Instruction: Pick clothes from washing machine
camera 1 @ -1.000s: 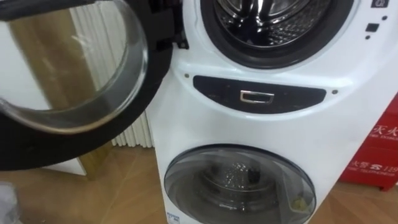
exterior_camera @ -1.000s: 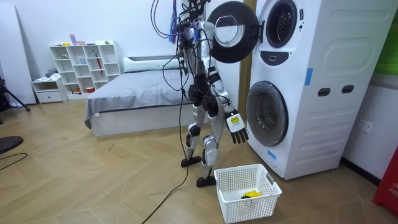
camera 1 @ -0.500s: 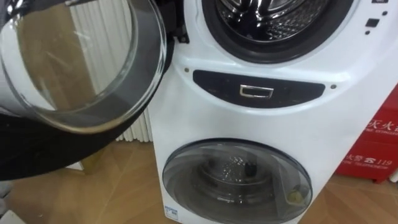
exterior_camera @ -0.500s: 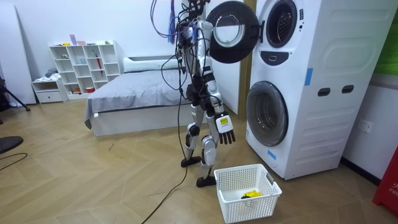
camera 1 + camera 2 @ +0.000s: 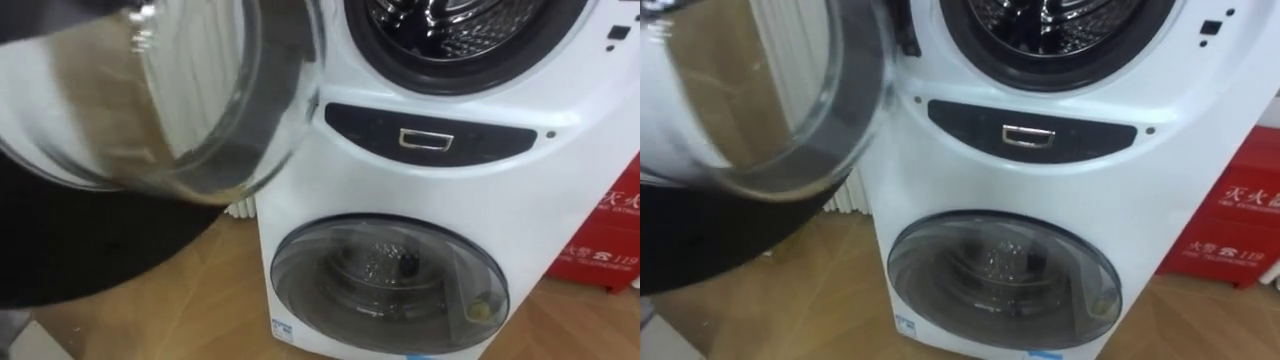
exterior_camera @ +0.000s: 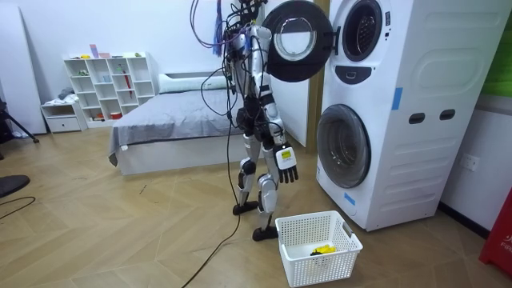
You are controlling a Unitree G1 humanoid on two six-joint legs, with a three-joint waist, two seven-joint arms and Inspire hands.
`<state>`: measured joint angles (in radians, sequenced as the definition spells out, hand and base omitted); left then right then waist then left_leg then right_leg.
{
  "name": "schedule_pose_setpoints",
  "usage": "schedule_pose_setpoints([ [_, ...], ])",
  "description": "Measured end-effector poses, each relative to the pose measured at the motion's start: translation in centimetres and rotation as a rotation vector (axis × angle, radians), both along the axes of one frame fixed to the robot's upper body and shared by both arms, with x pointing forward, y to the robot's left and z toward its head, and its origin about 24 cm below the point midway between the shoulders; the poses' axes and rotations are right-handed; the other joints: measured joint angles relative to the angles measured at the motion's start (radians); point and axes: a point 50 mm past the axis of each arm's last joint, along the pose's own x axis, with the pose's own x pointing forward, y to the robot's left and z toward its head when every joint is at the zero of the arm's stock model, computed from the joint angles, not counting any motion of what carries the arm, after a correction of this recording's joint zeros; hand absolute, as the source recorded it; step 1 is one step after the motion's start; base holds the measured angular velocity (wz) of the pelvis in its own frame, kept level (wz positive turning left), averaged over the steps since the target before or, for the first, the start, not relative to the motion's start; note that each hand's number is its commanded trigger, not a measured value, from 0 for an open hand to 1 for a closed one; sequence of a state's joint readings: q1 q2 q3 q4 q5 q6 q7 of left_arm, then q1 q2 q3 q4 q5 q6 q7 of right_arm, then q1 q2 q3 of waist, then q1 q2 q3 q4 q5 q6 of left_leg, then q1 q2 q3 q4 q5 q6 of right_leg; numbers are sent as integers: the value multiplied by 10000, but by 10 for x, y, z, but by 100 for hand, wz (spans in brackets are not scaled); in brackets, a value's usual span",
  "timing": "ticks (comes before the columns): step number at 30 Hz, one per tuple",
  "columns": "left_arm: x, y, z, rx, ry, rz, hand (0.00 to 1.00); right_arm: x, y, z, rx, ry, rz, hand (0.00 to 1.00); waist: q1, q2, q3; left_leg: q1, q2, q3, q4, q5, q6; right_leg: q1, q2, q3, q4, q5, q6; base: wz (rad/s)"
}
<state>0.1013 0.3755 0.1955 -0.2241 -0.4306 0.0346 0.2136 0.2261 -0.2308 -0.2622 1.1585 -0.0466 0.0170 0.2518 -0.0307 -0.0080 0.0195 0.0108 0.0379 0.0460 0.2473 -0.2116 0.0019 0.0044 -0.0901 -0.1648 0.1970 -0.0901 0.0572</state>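
I stand in front of a white stacked washing machine (image 6: 392, 104). Its upper round door (image 5: 150, 90) is swung open to my left, and the glass bowl and black rim sit close to my head. What shows of the upper drum (image 5: 460, 30) is bare ribbed metal, with no clothes visible in it. The lower door (image 5: 390, 285) is closed. My right hand (image 6: 286, 164) hangs beside my thigh with its fingers relaxed and holds nothing. A white laundry basket (image 6: 318, 246) sits on the floor by my feet with a small yellow item (image 6: 323, 250) in it.
A dark control panel (image 5: 425, 138) separates the two drums. A red box (image 5: 610, 240) stands on the floor to the right of the washer and a white curtain hangs behind the open door. The room view's left holds a bed (image 6: 172, 120) and a white shelf (image 6: 112, 84).
My right hand has swung back from near the lower door to my thigh. The eye view has shifted, so the open door looks larger and closer.
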Motion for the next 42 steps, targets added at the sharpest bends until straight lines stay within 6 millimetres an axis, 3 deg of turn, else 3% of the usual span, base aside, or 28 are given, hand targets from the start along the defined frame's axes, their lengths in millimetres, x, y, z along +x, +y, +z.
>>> schedule_pose_setpoints([
  [2, 1, -24, 1, 126, -5, -1061, 0, 7, 3, -1, 60, -59, 253, 0, -35, 1, -1, -14, -13, -10, 126, -2, 5, 45, -16, -12, 12, 30, 23, -2],
  [4, 2, -41, 14, 151, -581, -1792, 0, 21, 4, -1, 19, -396, 357, 0, -340, 45, -5, -78, -38, 30, 169, -3, 3, 89, -25, 13, -172, 41, 3, -8],
  [6, 10, -68, 40, 162, -1838, -3155, 0, 28, 4, 0, -144, -627, 376, 0, -737, 135, -70, 75, -75, 113, 14, 79, -22, 82, -19, 149, -293, -11, 96, -17],
  [7, 13, -74, 46, 195, -2154, -3533, 0, 30, 4, 0, -186, -648, 394, 0, -765, 168, -80, 147, -91, 149, -97, 129, -12, 88, -18, 220, -280, -10, 97, -26],
  [9, 19, -94, 58, 313, -2756, -4840, 0, 24, 4, -1, -309, -375, 431, 0, -1129, 262, -181, 359, -109, 268, -421, 224, -15, 124, -15, 319, -238, -6, 91, -18],
  [13, 18, -113, 58, 200, -2838, -6180, 0, 17, 7, -3, -201, 62, 255, 0, -1427, 319, -227, 602, -97, 439, -659, 265, -35, 42, 19, 510, -65, -102, -4, -14],
  [18, 12, -153, 55, 516, -2648, -9164, 0, 39, 8, -2, -478, -382, 387, 0, -1834, 214, -171, 657, -90, 579, -842, 260, -39, -13, 38, 593, -104, -160, 4, -8],
  [21, 10, -165, 57, 599, -2777, -10036, 0, 49, 9, -1, -541, -555, 573, 0, -1879, 226, -152, 750, -33, 864, -868, 190, -64, -32, 115, 828, -116, -181, 4, -23],
  [26, 9, -169, 57, 727, -2814, -10605, 0, 52, 10, -1, -499, -650, 552, 0, -2082, 243, -134, 820, 32, 968, -877, 124, -103, -38, 169, 851, -113, -227, -15, -6],
  [29, 9, -169, 57, 709, -2788, -10659, 0, 52, 10, -1, -453, -751, 303, 0, -2063, 308, -84, 844, 83, 1047, -896, 49, -126, -73, 215, 868, -97, -246, -42, -9],
  [30, 10, -169, 54, 664, -2689, -10647, 0, 51, 10, -1, -458, -721, 296, 0, -2028, 270, -34, 905, 100, 1132, -969, 50, -128, -79, 248, 955, -92, -247, -45, -15],
  [31, 12, -168, 52, 661, -2593, -10609, 0, 51, 10, -1, -463, -713, 307, 0, -1971, 294, -40, 914, 109, 1185, -966, 49, -129, -89, 263, 999, -90, -246, -47, -24],
  [34, 20, -162, 33, 464, -1673, -10220, 0, 51, 11, -1, -539, -693, 347, 0, -1745, 378, -63, 1059, 180, 1446, -1023, 24, -170, -95, 363, 1218, -64, -243, -77, -26],
  [37, 22, -143, -7, 247, -119, -9175, 0, 55, 11, 0, -571, -920, 389, 0, -1539, 284, -11, 1187, 225, 1598, -1021, 13, -197, -172, 430, 1341, 129, -349, -160, -18],
  [39, 11, -119, -65, 52, 2141, -7822, 0, 56, 10, 0, -569, -1188, 41, 0, -1502, 199, -29, 1257, 261, 1600, -1020, -5, -226, -155, 476, 1350, 87, -385, -179, -2],
  [40, 6, -112, -81, 6, 2843, -7407, 0, 56, 10, 0, -524, -1246, -83, 0, -1457, 166, -49, 1264, 267, 1601, -1018, -5, -227, -146, 484, 1350, 82, -393, -185, 0],
  [42, -21, -78, -149, -346, 5807, -5392, 0, 50, 15, -1, -306, -1463, -781, 0, -1041, 37, -114, 1361, 306, 1689, -1009, -3, -232, -78, 525, 1388, 63, -412, -218, -8],
])
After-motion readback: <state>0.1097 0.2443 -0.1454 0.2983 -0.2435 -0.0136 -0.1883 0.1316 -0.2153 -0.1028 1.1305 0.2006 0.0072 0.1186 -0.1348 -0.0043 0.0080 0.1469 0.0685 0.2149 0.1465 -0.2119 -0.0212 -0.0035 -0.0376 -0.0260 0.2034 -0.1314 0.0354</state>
